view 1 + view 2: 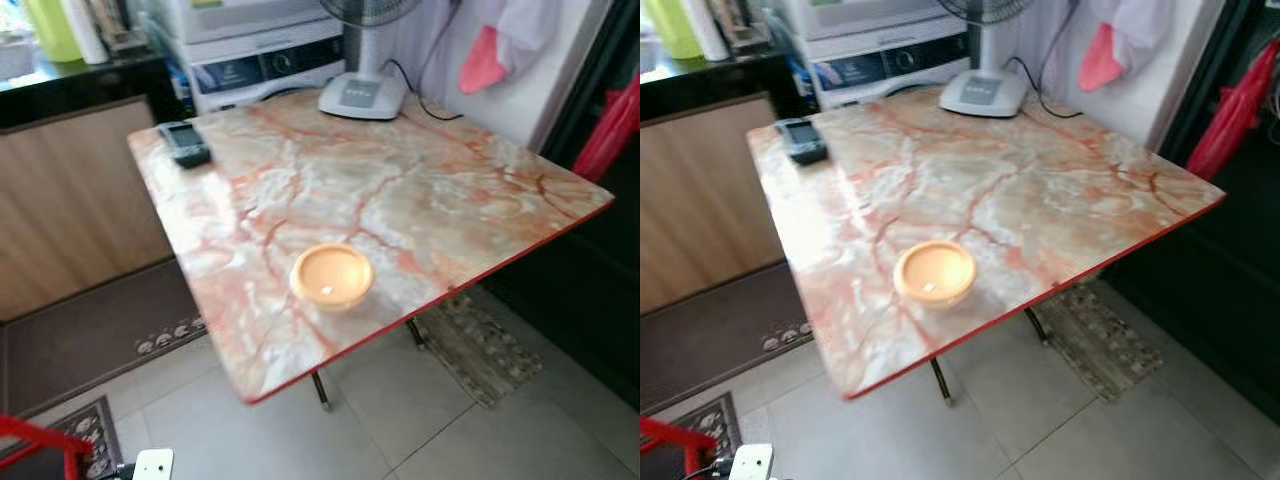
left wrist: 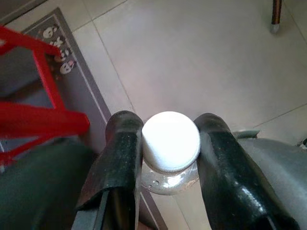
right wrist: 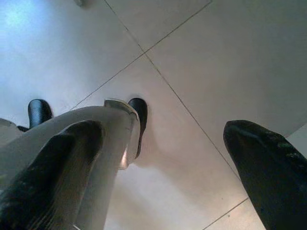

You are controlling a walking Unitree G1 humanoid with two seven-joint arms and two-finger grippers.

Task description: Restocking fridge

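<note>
Carrying a white-capped bottle clamped by the neck in left gripper for the fridge; hanging right gripper spread, empty, over floor tiles.

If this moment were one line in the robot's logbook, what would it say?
left gripper: shut on white-capped bottle, low over floor | right gripper: open, idle | ahead: marble table, orange bowl

Soft daylight, mild blur throughout, with glare on the glossy marble table.
</note>
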